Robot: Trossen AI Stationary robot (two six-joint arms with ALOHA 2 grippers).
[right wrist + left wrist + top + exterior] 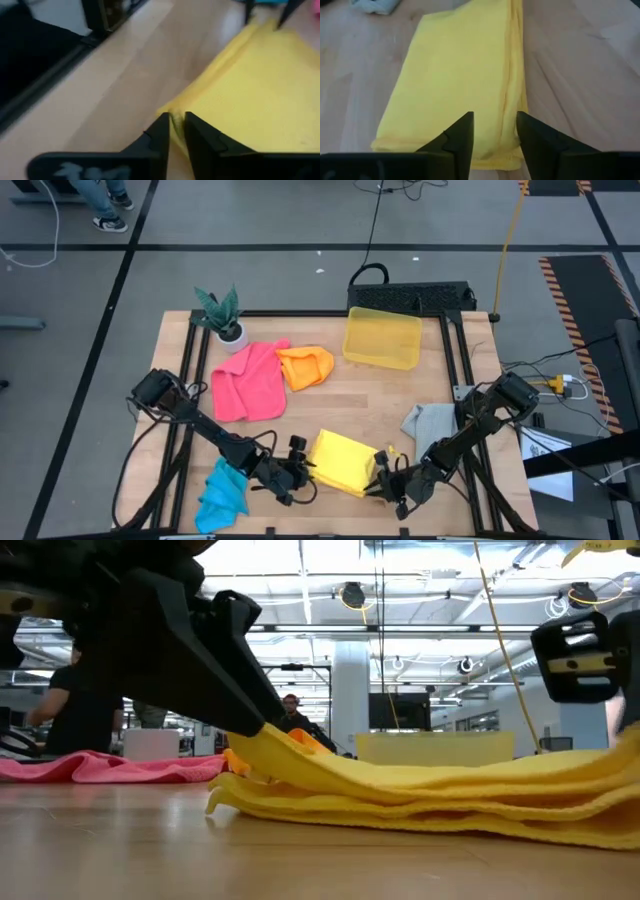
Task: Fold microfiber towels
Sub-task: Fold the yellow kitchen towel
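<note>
The yellow towel (343,461) lies folded flat at the table's near edge, so the fold looks finished and letting go is the step in hand. The left gripper (495,142) stands parted over one end, holding nothing. The right gripper (177,131) is barely parted, the towel's corner between its fingers. Next, both should stay to adjust the towel.

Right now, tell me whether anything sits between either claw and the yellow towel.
Nothing visible does. The left claw and the right claw are both right at opposite edges of the yellow towel.
</note>
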